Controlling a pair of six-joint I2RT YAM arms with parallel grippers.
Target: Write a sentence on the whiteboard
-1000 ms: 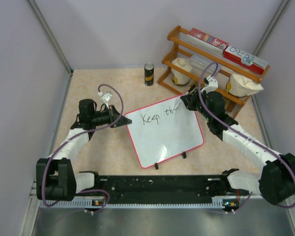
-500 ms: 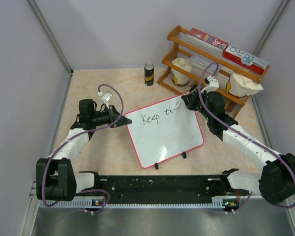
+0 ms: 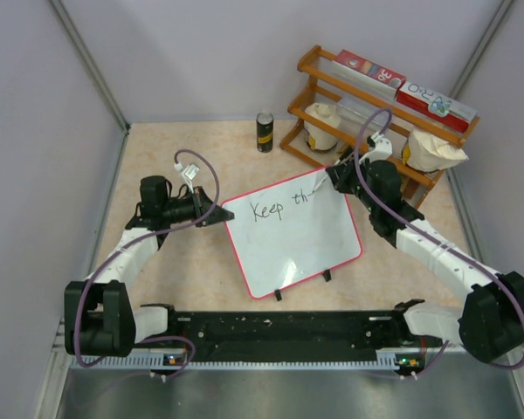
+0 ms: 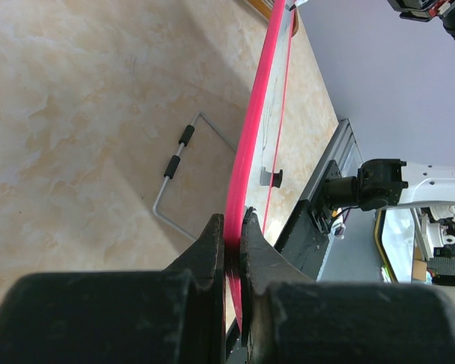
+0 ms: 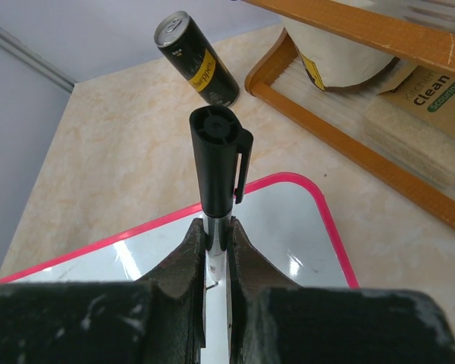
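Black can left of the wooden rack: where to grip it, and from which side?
Take the slim black cylindrical drink can with the yellow label around its mid-body, fingers across the round wall. It stands upright, apart from the orange wooden rack on its right, so come in level from the near-left, away from the rack. That is likely steadier than pinching the top rim.

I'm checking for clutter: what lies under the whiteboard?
A bent grey wire stand with two black sleeves lies on the beige tabletop, running beneath the glossy white, red-rimmed whiteboard. Where it ends, and anything else underneath, is covered by the board.
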